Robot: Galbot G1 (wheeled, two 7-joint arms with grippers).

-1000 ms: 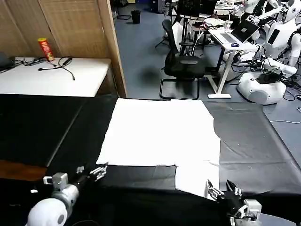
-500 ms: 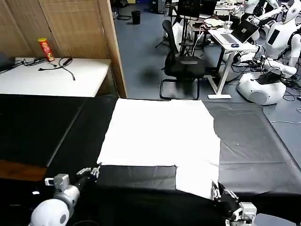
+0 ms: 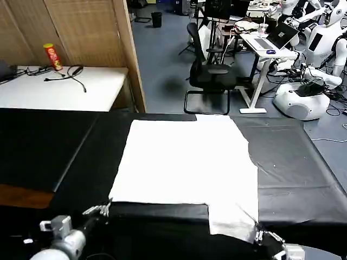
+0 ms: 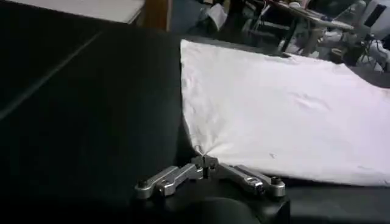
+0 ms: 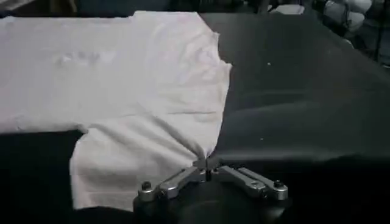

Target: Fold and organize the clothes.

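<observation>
Though printless, plain white T-shirt

head high, wrists low, T-shirt shared

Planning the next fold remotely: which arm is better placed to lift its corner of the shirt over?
Neither clearly. The left gripper is shut on the T-shirt at its near left corner, the right gripper on the near sleeve edge; both look ready.

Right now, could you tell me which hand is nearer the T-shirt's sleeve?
Right. The right hand pinches the sleeve at its corner; the left hand pinches the T-shirt at its other near corner.
</observation>
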